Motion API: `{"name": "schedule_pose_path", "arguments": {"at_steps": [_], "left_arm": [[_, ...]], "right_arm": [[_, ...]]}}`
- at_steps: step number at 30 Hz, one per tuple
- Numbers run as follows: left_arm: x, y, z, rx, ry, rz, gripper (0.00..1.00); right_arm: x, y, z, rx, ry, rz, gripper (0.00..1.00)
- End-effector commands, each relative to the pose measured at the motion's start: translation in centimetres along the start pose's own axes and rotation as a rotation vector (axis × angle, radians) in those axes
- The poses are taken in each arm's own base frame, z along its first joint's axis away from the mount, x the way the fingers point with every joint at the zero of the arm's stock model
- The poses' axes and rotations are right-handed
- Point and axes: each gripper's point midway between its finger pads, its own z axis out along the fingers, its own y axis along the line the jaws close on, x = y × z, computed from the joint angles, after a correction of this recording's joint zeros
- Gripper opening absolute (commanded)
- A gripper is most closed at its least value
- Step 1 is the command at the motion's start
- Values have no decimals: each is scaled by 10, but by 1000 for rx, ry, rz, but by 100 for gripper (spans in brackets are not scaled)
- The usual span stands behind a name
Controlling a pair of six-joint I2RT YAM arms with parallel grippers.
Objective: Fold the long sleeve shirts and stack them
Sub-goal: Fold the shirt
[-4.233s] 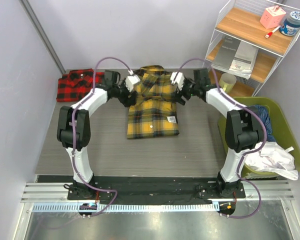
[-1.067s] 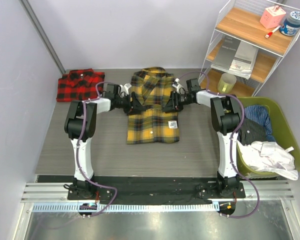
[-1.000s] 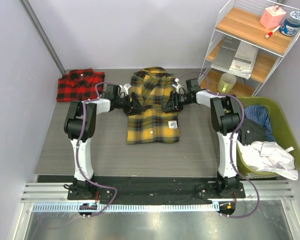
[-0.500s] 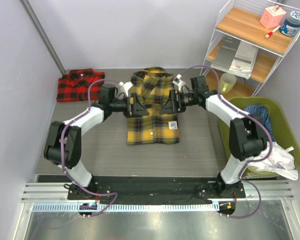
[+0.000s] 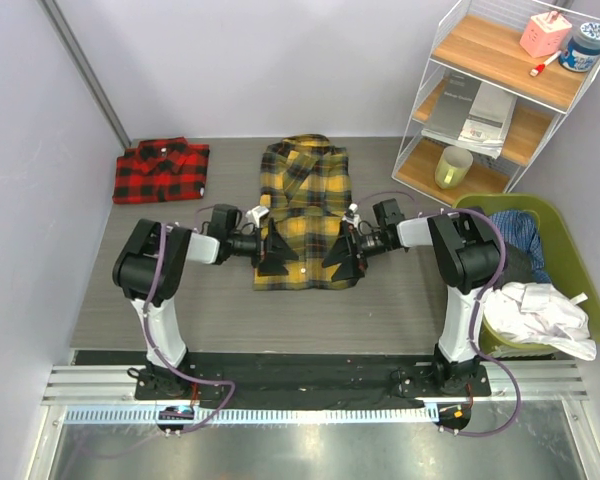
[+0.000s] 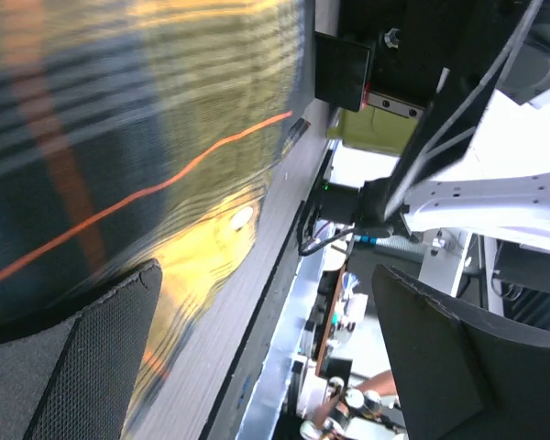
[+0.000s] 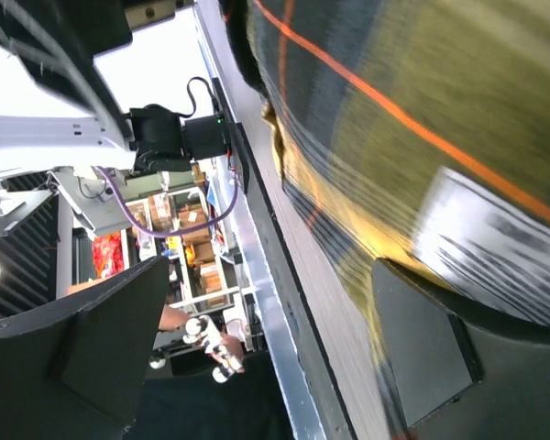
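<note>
The yellow-and-black shirt (image 5: 305,200) lay flat on the table (image 5: 210,300) near its middle, folded to a long rectangle. Its collar was at the far end and its hem toward the arms. The left gripper (image 5: 276,255) sat low at the shirt's near left corner and the right gripper (image 5: 338,260) at its near right corner. Each pointed inward at the cloth, so the hem end lay between the two. Both grippers stood with their jaws spread wide and closed on nothing. In the left wrist view the dark padded fingers (image 6: 73,367) were far apart, with plaid cloth and one pale button (image 6: 243,217) beyond them. In the right wrist view the fingers (image 7: 82,357) were just as wide, with the plaid close over them. Whether any fingertip touched the fabric could not be told. A white label (image 7: 495,229) lay on the yellow shirt near the right gripper, its dark print too blurred to read. The red-and-black shirt (image 5: 161,170) lay folded by itself at the far left corner of the table, well apart from the yellow one and from both grippers. To the right stood a wire shelf (image 5: 500,90), and nearer the arms a green bin (image 5: 568,240) holding other clothes. No writing on either could be read.
</note>
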Motion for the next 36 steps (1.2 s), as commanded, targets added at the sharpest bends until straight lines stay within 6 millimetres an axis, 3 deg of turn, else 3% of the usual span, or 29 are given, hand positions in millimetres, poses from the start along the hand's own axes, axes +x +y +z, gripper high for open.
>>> {"name": "schedule_pose_path", "arguments": {"at_steps": [1,3,4,7,8,11,14,18,20,22,23,24,27,28,29,30,31,32,33,34,36], "left_arm": [[-7,17,-23,-60,-64,18,100],[7,-2,-30,-37,-27,33,100],[8,-22,-36,-14,-36,70,100],[24,-38,-41,-8,-40,101,100],[33,-34,-38,-16,-25,88,100],[41,-16,-28,-26,-1,40,100],[44,10,-22,-61,0,3,100],[54,44,-28,-134,34,-48,100],[54,52,-36,-149,22,-85,100],[51,42,-41,-121,28,-74,100],[62,33,-46,-91,76,-64,100],[60,13,-51,-64,72,9,100],[51,-38,-63,-7,60,149,100],[37,-54,-63,2,39,196,100],[32,-64,-60,2,38,219,100],[16,-69,-55,-20,-1,206,100],[4,-78,-51,-7,-30,219,100],[-11,-83,-48,3,-82,207,100],[-38,-102,-47,60,-174,213,100],[-53,-104,-45,90,-212,189,100],[-80,-118,-47,143,-292,209,100]], "right_arm": [[8,-47,-20,188,-15,25,100],[8,-14,-26,145,-29,-14,100],[8,-2,-28,129,-36,-24,100],[15,28,-25,95,-32,-59,100],[20,29,-20,87,-22,-57,100],[27,11,-10,95,2,-32,100],[35,-21,-7,143,26,7,100],[48,-63,-27,226,46,52,100],[55,-69,-36,244,54,95,100],[59,-61,-47,237,80,89,100],[58,-49,-52,227,90,45,100],[59,-37,-56,211,105,22,100],[34,22,-66,119,58,-40,100],[9,39,-68,106,10,-108,100],[-3,52,-65,89,-13,-82,100],[-17,62,-63,80,-49,-85,100],[-47,69,-59,65,-129,-208,100],[-59,77,-51,62,-174,-108,100],[-72,82,-46,46,-219,-116,100],[-94,93,-40,-3,-297,-236,100],[-101,112,-16,-73,-296,-140,100]]}}
